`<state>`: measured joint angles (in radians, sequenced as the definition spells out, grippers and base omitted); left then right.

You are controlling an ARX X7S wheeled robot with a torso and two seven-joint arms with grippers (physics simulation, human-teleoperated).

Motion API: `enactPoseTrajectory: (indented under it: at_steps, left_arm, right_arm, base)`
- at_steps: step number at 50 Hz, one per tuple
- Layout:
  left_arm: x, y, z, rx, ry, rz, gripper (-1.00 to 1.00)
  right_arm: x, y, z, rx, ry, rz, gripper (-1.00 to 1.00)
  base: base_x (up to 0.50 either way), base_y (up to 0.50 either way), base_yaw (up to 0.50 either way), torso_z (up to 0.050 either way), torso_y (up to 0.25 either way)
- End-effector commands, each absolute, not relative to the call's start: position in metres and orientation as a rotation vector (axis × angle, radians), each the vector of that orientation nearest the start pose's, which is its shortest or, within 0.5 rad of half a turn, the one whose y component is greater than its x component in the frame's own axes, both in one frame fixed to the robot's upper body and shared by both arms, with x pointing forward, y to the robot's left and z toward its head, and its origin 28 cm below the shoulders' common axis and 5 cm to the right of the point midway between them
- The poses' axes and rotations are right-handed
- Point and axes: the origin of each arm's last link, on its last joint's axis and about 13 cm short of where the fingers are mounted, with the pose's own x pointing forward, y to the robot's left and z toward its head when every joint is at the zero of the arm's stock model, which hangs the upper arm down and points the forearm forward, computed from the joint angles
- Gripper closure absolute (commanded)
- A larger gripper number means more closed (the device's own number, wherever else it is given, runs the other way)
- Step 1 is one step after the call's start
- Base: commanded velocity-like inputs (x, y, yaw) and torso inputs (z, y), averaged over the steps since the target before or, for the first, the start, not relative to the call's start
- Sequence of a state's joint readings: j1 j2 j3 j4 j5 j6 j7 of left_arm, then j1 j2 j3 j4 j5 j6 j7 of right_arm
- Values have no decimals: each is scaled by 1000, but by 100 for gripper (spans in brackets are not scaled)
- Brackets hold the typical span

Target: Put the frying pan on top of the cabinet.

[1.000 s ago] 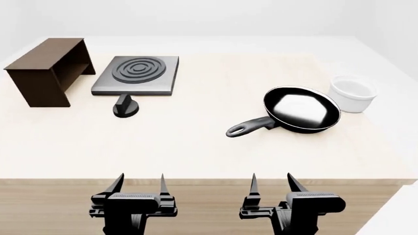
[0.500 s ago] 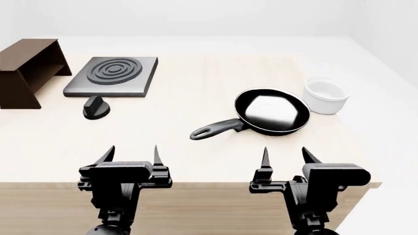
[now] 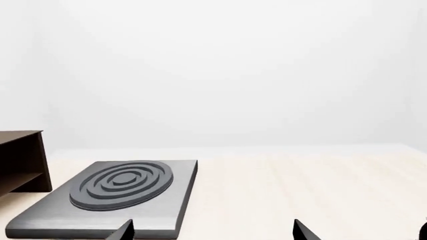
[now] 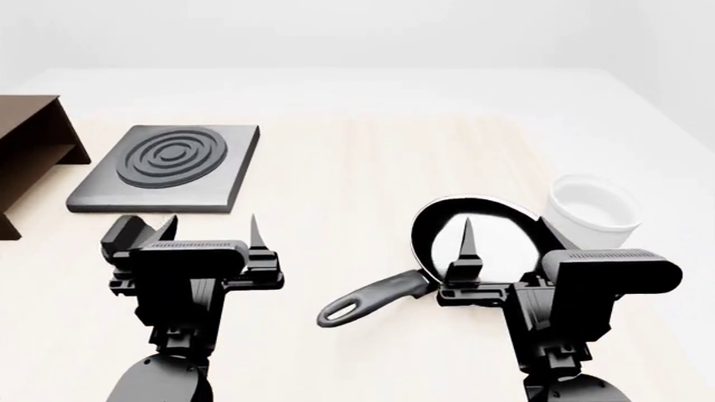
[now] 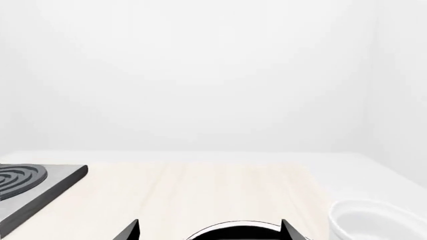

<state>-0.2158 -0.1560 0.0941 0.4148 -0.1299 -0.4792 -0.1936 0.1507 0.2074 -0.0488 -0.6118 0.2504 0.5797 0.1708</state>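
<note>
Partly, right gripper [image 4: 503, 241] hides frying pan [image 4: 430, 226].

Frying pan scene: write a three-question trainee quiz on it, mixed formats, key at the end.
1. True or false: the right tool is shut on the frying pan.
2. Multiple choice: in the head view, the white bowl sits A) on the burner plate, B) beside the pan at the right, C) on the cabinet.
3. Fill in: the pan's handle points toward the ____ tool.

Key: 1 false, both tools are open and hold nothing; 2 B; 3 left.
</note>
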Motion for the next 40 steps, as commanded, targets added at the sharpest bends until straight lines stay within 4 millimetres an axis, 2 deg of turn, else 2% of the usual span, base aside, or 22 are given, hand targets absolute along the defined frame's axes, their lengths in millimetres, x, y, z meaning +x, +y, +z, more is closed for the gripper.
enactPoseTrajectory:
  at_steps: [1, 30, 32, 36, 37, 40]
  left_arm:
    - [243, 214, 119, 48, -144, 60, -100]
    - [240, 214, 117, 45, -137, 54, -100]
    - [239, 213, 118, 41, -132, 43, -100]
    - [237, 212, 124, 47, -96, 4, -100]
    - [234, 211, 128, 86, -55, -100, -100]
    - [231, 216, 145, 134, -38, -209, -100]
  right_arm:
    - [215, -111, 136, -3, -167, 20, -100]
    - [215, -111, 134, 3, -164, 24, -100]
    - [215, -111, 133, -1, -165, 27, -100]
    - [215, -111, 134, -3, -160, 18, -100]
    - [215, -111, 134, -5, -160, 16, -100]
    - [215, -112, 134, -4, -165, 14, -100]
  base:
    - [500, 0, 0, 0, 0]
    - [500, 0, 0, 0, 1]
    - [2, 0, 0, 0, 0]
    - [0, 0, 0, 0, 0]
    - [0, 0, 0, 0, 0]
    - [0, 0, 0, 0, 0]
